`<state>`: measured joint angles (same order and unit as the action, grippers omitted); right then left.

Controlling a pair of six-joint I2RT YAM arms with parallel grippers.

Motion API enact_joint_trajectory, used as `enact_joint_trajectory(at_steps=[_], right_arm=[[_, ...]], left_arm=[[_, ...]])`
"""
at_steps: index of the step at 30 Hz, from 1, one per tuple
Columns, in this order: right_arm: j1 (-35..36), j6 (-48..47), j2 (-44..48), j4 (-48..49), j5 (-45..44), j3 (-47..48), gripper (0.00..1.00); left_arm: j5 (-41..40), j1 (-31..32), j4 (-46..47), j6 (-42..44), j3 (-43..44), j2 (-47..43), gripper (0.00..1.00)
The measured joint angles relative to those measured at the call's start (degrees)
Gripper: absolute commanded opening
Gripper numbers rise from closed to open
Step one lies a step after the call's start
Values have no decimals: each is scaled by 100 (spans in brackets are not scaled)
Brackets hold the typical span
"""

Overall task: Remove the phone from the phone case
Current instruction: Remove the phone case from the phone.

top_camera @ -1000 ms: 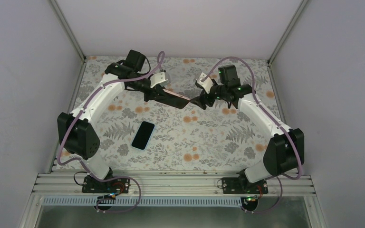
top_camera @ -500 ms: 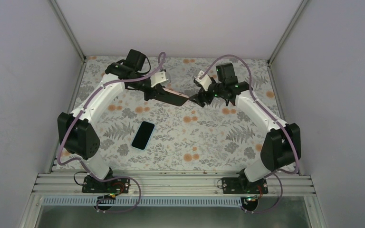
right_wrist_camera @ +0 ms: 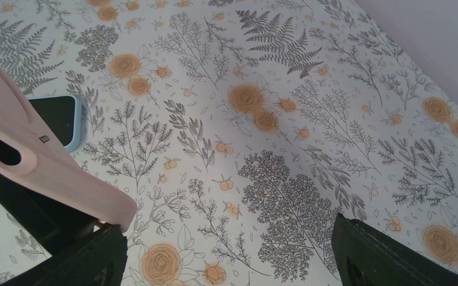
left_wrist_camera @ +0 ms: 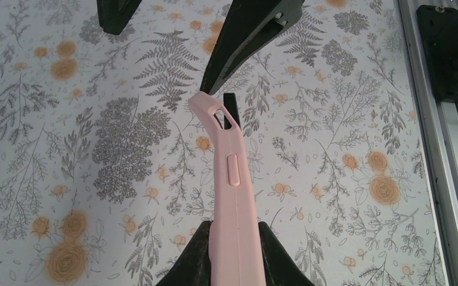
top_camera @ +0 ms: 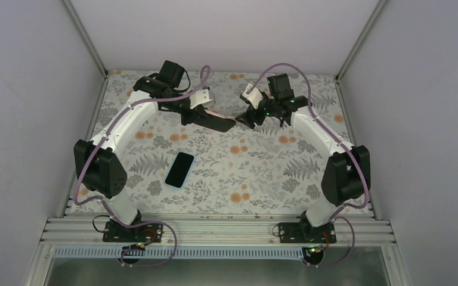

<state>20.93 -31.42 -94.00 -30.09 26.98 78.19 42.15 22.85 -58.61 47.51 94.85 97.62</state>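
Note:
My left gripper [top_camera: 201, 117] is shut on the pink phone case [top_camera: 219, 123] and holds it above the table at the back. In the left wrist view the case [left_wrist_camera: 232, 179] runs edge-on away from my left gripper [left_wrist_camera: 234, 229]. The case has a dark phone in it. Another phone [top_camera: 179, 169], dark-screened with a pale blue rim, lies flat on the table, apart from both grippers. My right gripper [top_camera: 245, 120] is open at the case's far tip. In the right wrist view the case's corner [right_wrist_camera: 53, 170] sits by the left finger of my right gripper [right_wrist_camera: 226, 262]. The phone [right_wrist_camera: 56, 119] on the table shows behind it.
The table is covered by a floral cloth [top_camera: 256, 173]. White walls and metal frame posts [top_camera: 83, 36] stand close on three sides. The arms' mounting rail [top_camera: 214, 229] runs along the near edge.
The right arm has swung in to the left and toward the back, its gripper staying at the case's tip. The left gripper with the case shifted slightly back. The phone on the table has not moved.

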Motion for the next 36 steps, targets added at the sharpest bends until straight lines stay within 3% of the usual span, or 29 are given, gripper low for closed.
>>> enact_joint_trajectory(at_steps=[26,31,36], right_arm=[[485,-896,-592,-1252,754,546,89],[680,-1038,-962,-1631,866,1071,88],[868,-1480,-1443,-2251,1523,1674,88]], left_arm=[[85,76,-861,-37,26,140,2],[74,63,-1054,-39,144,129,2],[39,79,-1217,-59,127,-127,2]])
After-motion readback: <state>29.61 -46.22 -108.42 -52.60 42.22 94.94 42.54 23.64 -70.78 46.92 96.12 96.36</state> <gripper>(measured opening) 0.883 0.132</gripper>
